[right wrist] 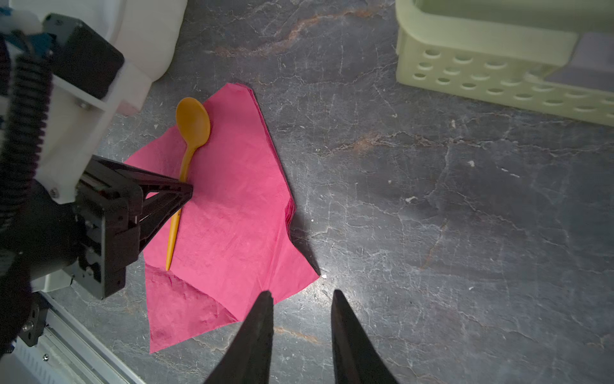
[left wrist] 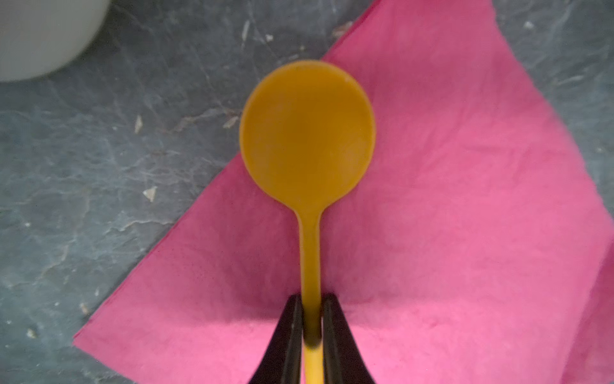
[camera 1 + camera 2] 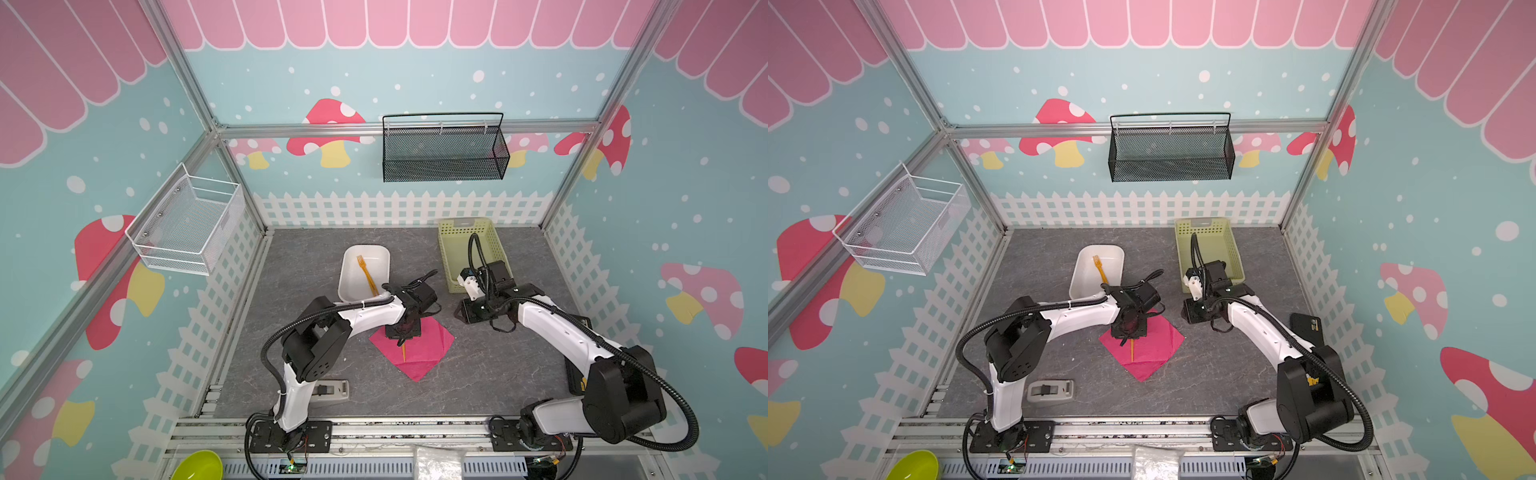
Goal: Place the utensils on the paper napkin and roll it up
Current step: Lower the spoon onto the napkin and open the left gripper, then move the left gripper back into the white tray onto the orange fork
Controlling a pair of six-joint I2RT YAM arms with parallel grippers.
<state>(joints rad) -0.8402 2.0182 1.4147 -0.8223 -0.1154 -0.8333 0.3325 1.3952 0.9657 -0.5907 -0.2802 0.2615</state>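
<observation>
Right up close, the left gripper (image 2: 312, 299) has its jaws pinched tight on the spoon (image 2: 307, 133), gripping the handle. The bowl sits out ahead of the tips and the tail runs back between them. Beneath the jaws is the napkin (image 2: 465, 199), and watch that bowl: part of it hangs past the paper's edge over bare table (image 2: 99, 166). Let go here and the roll may leave the bowl poking out. I can't tell whether the spoon rests on the paper or is just clear of it. The tips sit very low, so the thin sheet could catch on them and drag or crumple as they part and lift.

Over to the right gripper (image 1: 302, 292): jaws moderately apart, nothing between them, a napkin corner just ahead of one tip. A stray nudge there would shift the sheet under the spoon. One corner is folded over too, which could spoil the roll.

Farthest off, well beyond both pairs of jaws, the fork (image 3: 366, 272) lies in the white tub (image 3: 351, 286), not yet fetched.
</observation>
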